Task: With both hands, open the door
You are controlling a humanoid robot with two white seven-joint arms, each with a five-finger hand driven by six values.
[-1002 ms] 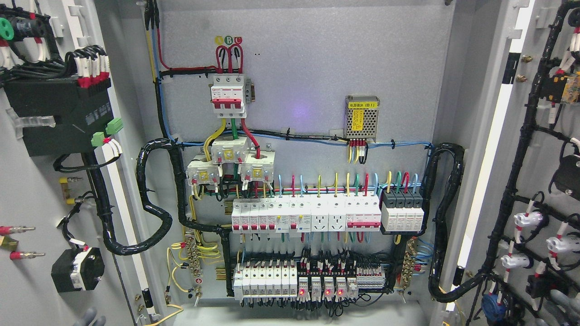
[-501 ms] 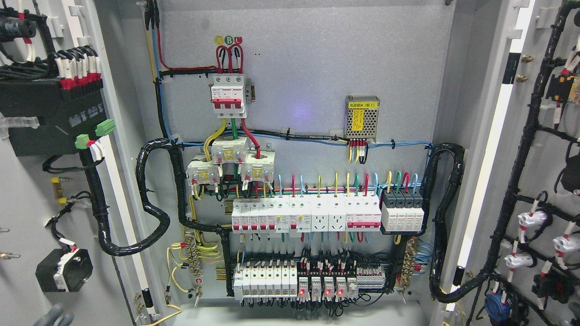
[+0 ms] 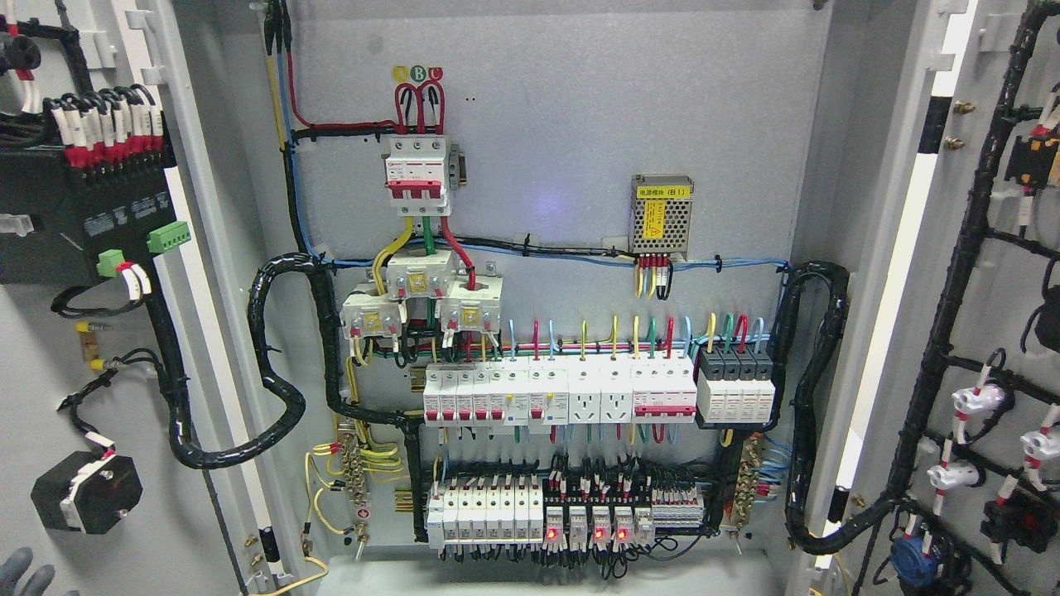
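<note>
Two open doors, left door [image 3: 50, 372] and right door [image 3: 994, 331]; one left hand [image 3: 21, 573], grip indiscernible.

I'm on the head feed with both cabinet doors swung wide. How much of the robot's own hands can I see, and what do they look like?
Very little. Only the left hand shows, at the lower left corner against the grey metal left door: a couple of rounded grey fingertips, smooth and matte, with no visible markings, cables or sleeve. The right hand is out of frame.

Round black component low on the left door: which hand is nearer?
Left. The grey left hand shows at the bottom-left corner, just below the round black component; the right hand is out of view.
</note>
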